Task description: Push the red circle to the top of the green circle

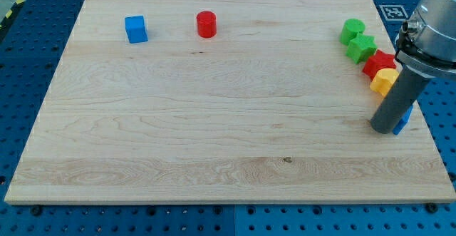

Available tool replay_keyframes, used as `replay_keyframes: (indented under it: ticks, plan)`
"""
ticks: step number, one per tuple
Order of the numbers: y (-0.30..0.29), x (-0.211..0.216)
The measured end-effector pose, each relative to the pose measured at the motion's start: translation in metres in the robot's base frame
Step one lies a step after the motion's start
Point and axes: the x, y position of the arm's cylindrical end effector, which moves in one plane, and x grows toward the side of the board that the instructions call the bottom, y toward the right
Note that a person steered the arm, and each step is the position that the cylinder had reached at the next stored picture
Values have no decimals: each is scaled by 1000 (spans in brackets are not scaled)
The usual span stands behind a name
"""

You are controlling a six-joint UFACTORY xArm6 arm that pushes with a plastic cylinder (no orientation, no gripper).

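Observation:
The red circle (206,24) stands near the view's top, left of centre. The green circle (351,31) is at the view's top right, touching a green star-shaped block (362,48) just below it. My tip (385,127) rests on the board at the right edge, far right of the red circle and well below the green circle. The rod partly hides a blue block (405,119) right behind it.
A blue cube (135,29) sits at the top left. A red block (378,63) and a yellow block (384,81) lie in a row under the green star, next to the rod. The wooden board (214,122) lies on a blue perforated table.

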Motion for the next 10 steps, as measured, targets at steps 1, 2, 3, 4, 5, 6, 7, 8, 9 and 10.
replay_keyframes:
  ticks: [1, 2, 3, 4, 5, 6, 7, 8, 9, 10]
  plan:
    - [-1, 9]
    - [-42, 10]
    - [-114, -6]
    - [-189, -41]
    - [-258, -90]
    - [-302, -132]
    - [-318, -169]
    - [-322, -200]
    - [-296, -211]
    - [-246, -222]
